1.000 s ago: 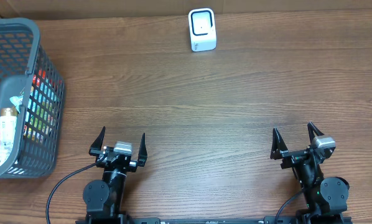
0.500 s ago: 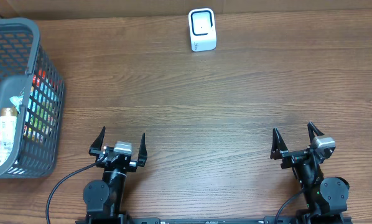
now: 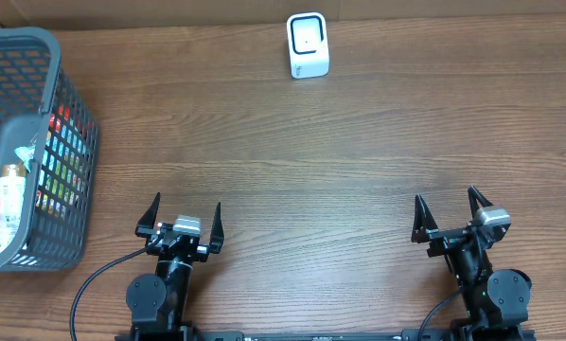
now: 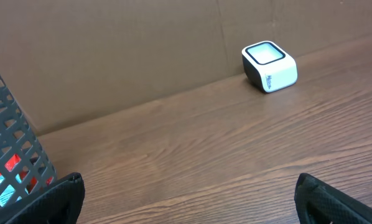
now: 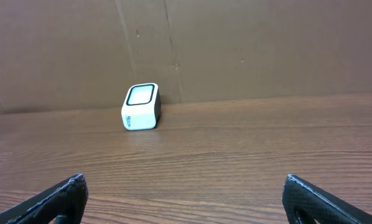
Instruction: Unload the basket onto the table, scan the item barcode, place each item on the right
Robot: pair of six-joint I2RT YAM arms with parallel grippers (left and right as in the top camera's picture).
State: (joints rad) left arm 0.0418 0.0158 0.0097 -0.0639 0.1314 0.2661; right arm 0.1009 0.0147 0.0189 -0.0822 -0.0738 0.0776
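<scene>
Though far from left gripper (image 3: 185, 204) and right gripper (image 3: 446, 197) (both splayed, empty), items (image 3: 10, 189) in basket (image 3: 18, 40).

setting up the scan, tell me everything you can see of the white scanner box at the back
The scanner is a small rounded white box, plastic by its look, with a dark-rimmed pale window on its top face and a marking on one side. It stands upright on the wooden table at the far edge, beside the cardboard wall. Nothing rests on it.
</scene>
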